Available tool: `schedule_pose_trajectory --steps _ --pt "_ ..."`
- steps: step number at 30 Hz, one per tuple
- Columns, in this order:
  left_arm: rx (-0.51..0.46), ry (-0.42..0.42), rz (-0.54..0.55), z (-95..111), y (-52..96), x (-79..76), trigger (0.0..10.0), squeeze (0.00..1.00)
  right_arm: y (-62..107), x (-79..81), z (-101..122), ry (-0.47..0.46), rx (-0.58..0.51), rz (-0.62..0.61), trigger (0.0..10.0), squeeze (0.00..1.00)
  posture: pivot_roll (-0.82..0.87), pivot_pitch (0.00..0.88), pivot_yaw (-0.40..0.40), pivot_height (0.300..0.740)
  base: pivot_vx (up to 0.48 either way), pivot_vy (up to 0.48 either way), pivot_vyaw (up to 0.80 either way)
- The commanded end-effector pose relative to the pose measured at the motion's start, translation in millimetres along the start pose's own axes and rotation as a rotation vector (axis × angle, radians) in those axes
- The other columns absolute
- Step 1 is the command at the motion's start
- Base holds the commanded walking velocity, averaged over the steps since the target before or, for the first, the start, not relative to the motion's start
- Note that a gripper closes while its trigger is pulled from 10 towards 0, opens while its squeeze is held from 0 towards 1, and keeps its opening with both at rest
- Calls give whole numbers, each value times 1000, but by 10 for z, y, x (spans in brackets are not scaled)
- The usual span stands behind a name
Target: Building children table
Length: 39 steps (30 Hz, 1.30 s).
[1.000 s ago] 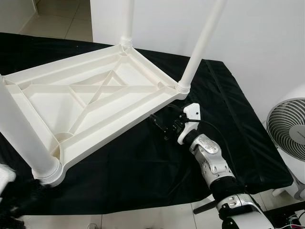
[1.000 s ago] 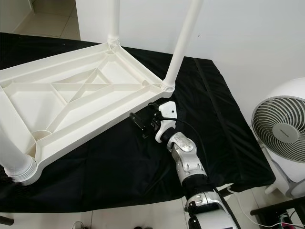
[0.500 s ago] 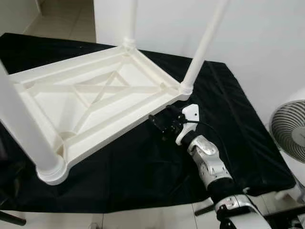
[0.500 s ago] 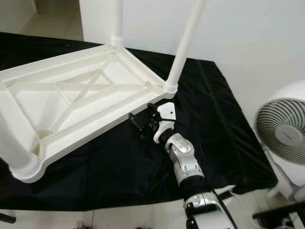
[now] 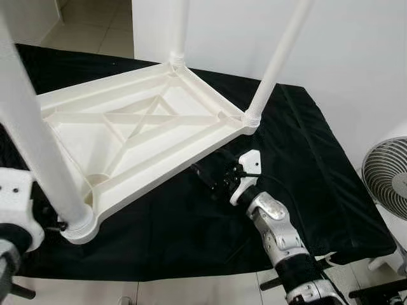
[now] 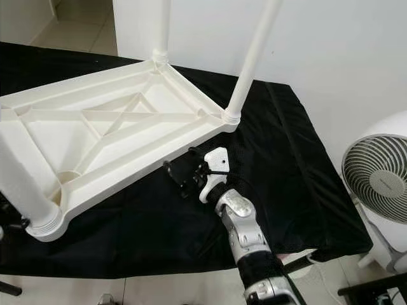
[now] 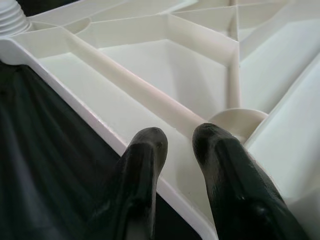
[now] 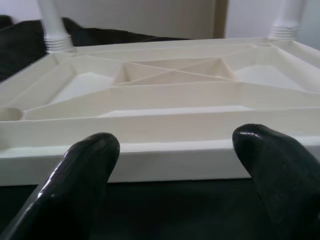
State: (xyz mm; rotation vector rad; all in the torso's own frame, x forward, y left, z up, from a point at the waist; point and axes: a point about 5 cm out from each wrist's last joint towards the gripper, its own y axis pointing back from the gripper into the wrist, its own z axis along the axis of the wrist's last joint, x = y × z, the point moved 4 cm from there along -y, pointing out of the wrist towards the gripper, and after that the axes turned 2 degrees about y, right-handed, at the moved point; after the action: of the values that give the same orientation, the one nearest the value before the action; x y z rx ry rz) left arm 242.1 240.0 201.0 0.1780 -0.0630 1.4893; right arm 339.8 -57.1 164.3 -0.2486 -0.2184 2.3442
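A white plastic children's table lies upside down on a black cloth. Three white legs stand up from its corners: one at the back, one at the right and a thick-looking one at the near left. My right gripper is open just in front of the table's near long rim, below the right corner, its fingers spread wide with nothing between them. My left gripper hovers over the rim by the near-left corner, fingers close together and holding nothing. Its white wrist shows beside the near-left leg.
A white fan stands on the floor to the right of the cloth-covered surface. A white wall runs behind it. Pale floor tiles show at the back left. The cloth's front edge is close to me.
The camera has shifted, so the table sits further right in the picture. My right gripper has moved left along the near rim and toward the front. My left wrist has come into view at the lower left.
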Motion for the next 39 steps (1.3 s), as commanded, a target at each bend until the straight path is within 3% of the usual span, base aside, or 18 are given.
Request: schedule_pose_trajectory --steps 1,7,10,19,22,25,27,31,39 --pt "-2 14 -35 -13 -45 -105 10000 0 51 27 -12 -8 16 36 10000 0 233 119 -127 740 0 0 0" --pt "-15 57 -59 -22 -182 -258 10000 0 189 89 36 3 53 158 10000 0 219 117 -117 740 0 0 0" --pt "-24 107 -132 -24 -326 -536 10000 0 415 291 135 0 124 399 10000 0 175 124 -82 740 0 0 0" --pt "-35 134 -166 5 -394 -706 10000 0 474 410 179 8 143 478 10000 0 161 130 -71 740 0 0 0" --pt "-48 154 -202 39 -447 -849 10000 0 464 474 220 3 138 517 10000 0 157 136 -70 740 0 0 0" --pt "-48 154 -202 39 -447 -849 10000 0 464 474 220 3 138 517 10000 0 157 136 -70 740 0 0 0" --pt "-69 171 -252 114 -538 -1052 10000 0 363 569 249 -9 121 565 10000 0 157 141 -72 740 0 0 0" --pt "-88 156 -287 169 -620 -1174 10000 0 206 694 237 -35 111 610 10000 0 162 143 -80 740 0 0 0" --pt "-59 44 -373 73 -580 -1151 10000 0 17 828 198 -47 101 666 10000 0 194 150 -116 740 0 0 0"
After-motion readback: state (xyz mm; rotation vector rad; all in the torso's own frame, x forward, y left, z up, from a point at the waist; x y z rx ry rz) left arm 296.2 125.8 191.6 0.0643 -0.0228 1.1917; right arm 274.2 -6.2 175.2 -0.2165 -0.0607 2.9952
